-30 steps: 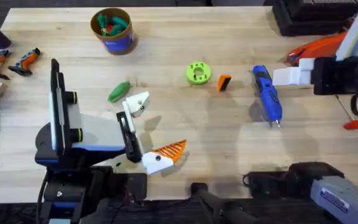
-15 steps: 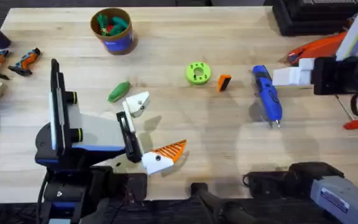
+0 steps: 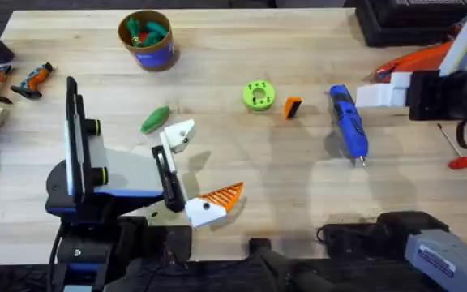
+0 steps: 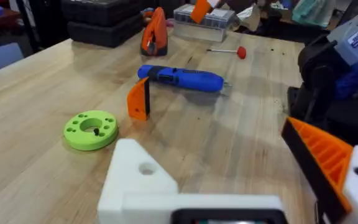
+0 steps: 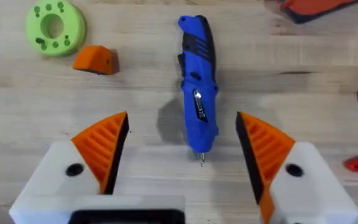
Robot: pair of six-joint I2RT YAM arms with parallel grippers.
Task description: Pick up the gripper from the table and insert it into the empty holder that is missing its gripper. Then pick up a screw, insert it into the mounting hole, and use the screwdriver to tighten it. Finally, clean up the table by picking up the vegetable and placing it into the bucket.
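- The gripper (image 3: 293,107), a small orange wedge with a black end, lies loose on the counter (image 3: 298,186), between the lime-green disc (image 3: 258,95) and the screwdriver (image 3: 348,123)
- The holder (image 3: 178,135), a bare white pointed mount, is one finger of the left end effector (image 3: 194,167); its twin carries an orange ribbed wedge (image 3: 221,195), and the two are spread wide with nothing between them
- The right end effector (image 5: 182,149) hangs above the screwdriver, released and empty, its orange pads (image 5: 104,146) either side of the blue body
- The vegetable (image 3: 155,118) rests near the holder, well apart from the bucket (image 3: 146,39)
- Risk, as I judge it: the right end effector is lined up on the screwdriver, not the wedge, so closing here would take the wrong thing
- The wedge is small and sloped; a pinch off its flat faces could squirt it toward the disc
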